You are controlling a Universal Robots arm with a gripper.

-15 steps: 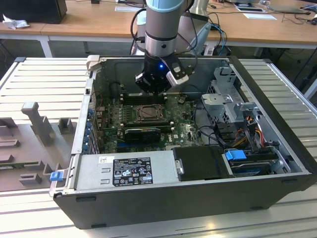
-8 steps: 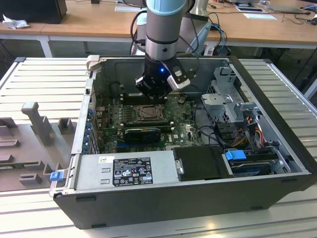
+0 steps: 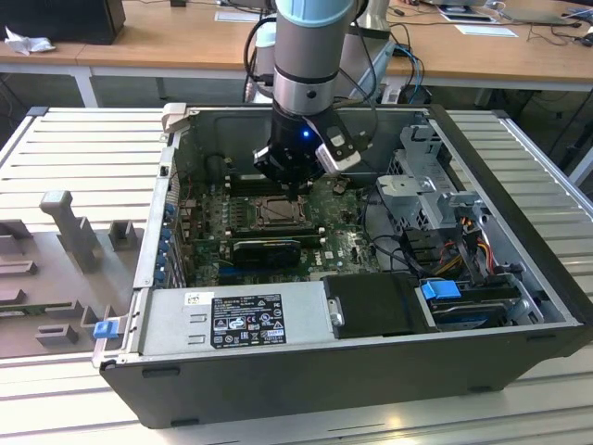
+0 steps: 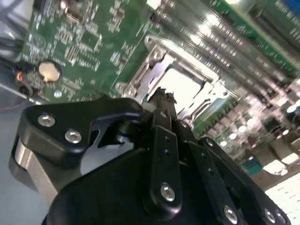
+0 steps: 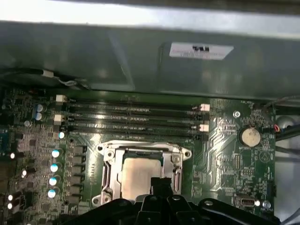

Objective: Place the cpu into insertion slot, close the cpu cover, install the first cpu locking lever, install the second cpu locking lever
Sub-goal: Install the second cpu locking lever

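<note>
Exterior view: arm (image 3: 310,56) reaching down into the open computer case (image 3: 519,278), gripper (image 3: 296,190) low over the slot (image 3: 276,213) on the green board (image 3: 347,241), black card (image 3: 267,248) just beside the slot. First wrist view: cpu (image 5: 138,172) lying flat in the slot (image 5: 107,174), cover (image 5: 143,148) down around it, memory slots (image 5: 131,117) beyond, fingers (image 5: 161,185) at the cpu's near edge. Second wrist view: gripper (image 4: 162,96) closed, tips pressed together with nothing between them, hovering at the edge of the pale cpu (image 4: 185,86); cover (image 4: 154,56) framing it.
</note>
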